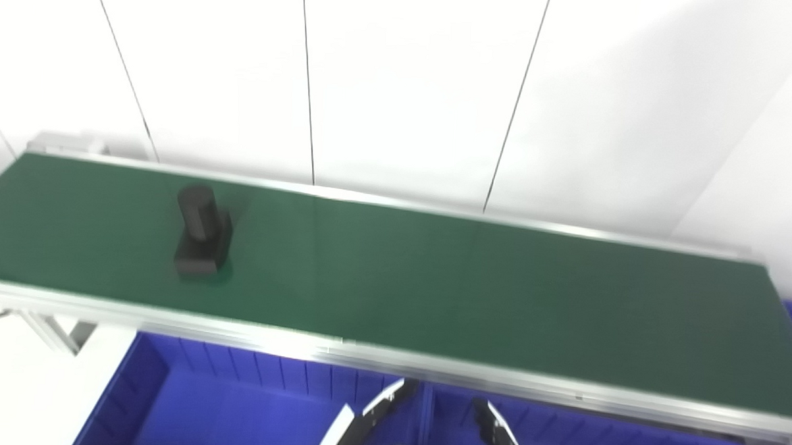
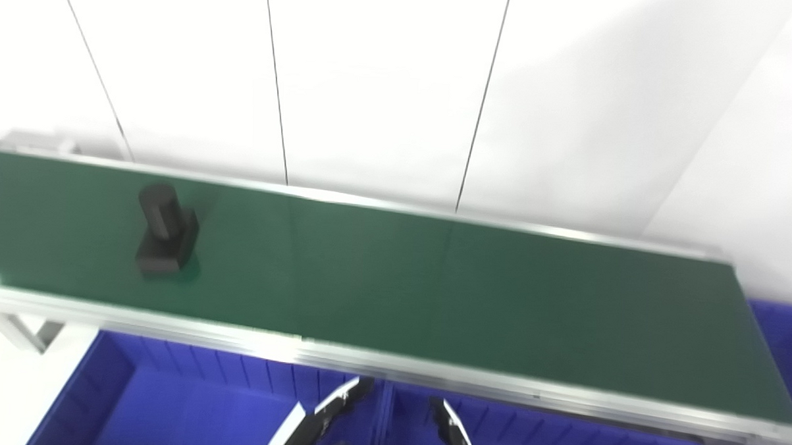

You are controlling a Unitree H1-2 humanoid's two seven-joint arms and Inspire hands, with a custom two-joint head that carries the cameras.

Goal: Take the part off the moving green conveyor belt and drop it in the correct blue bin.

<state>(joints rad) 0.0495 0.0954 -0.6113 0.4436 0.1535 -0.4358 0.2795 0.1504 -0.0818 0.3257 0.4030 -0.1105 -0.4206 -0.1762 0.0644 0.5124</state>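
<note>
Robot hand [image 1: 369,419] low over bin [image 1: 231,408]

A black part [image 1: 201,232] stands on the green conveyor belt [image 1: 433,290] toward its left end.

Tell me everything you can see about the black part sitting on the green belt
The black part looks matte and dark, maybe plastic or metal; the picture is too blurred to tell. It has a blocky rectangular base with a round cylinder rising from the end farther from the robot. It stands upright on the green belt, near the left end, roughly midway across. Only the belt touches it. Neither hand is near it.
</note>
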